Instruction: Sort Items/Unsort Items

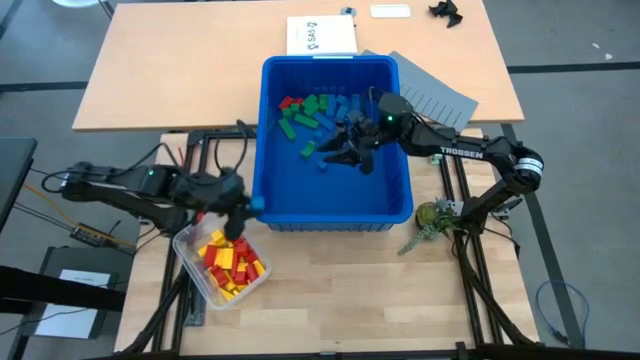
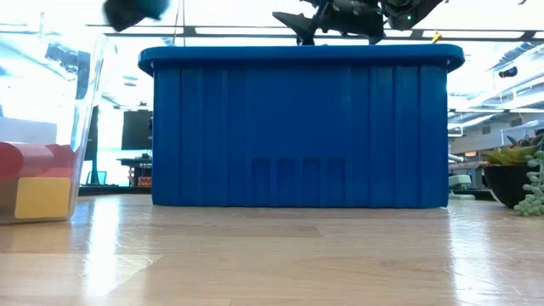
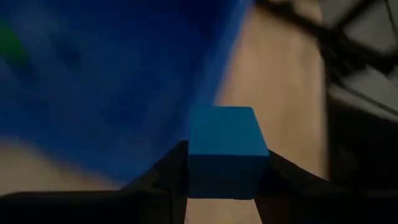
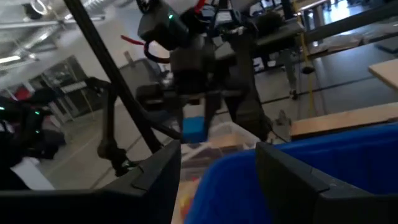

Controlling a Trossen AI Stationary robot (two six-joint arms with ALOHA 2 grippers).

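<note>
The left arm (image 1: pixel 120 185) reaches in from the left edge of the bench (image 1: pixel 330 300). Its left gripper (image 1: pixel 240 207) hangs above the gap between the clear container (image 1: pixel 190 262) and the front-left corner of the blue bin (image 1: pixel 335 212). The two fingers are clamped on a single blue block (image 3: pixel 227 149) (the left wrist view shows the block seated squarely between them, with the bin wall beyond). The right wrist view shows the same blue block pinched beneath that gripper, above the container.

The clear container stands at the front-left part of the bench, just beside the bin's front-left corner. It holds red and yellow blocks (image 1: pixel 228 262) piled together; the low view shows one red and one yellow piece against its wall.

The blue bin occupies the centre of the bench. Green blocks (image 1: pixel 300 115), a few red pieces (image 1: pixel 288 102) and blue blocks (image 1: pixel 338 108) lie scattered in its rear-left part, toward the back wall. Its front half shows bare floor.

The right arm (image 1: pixel 470 152) enters from the right edge of the bench and extends over the bin's right rim. The right gripper (image 1: pixel 345 148) is held above the bin near the middle, just beside the scattered blocks. Its fingers stand apart with nothing between them (the right wrist view shows a clear gap).

A grey slotted sheet (image 1: pixel 435 92) leans out behind the bin's rear-right corner. A small plant (image 1: pixel 432 218) sits near the front-right corner of the bin.
</note>
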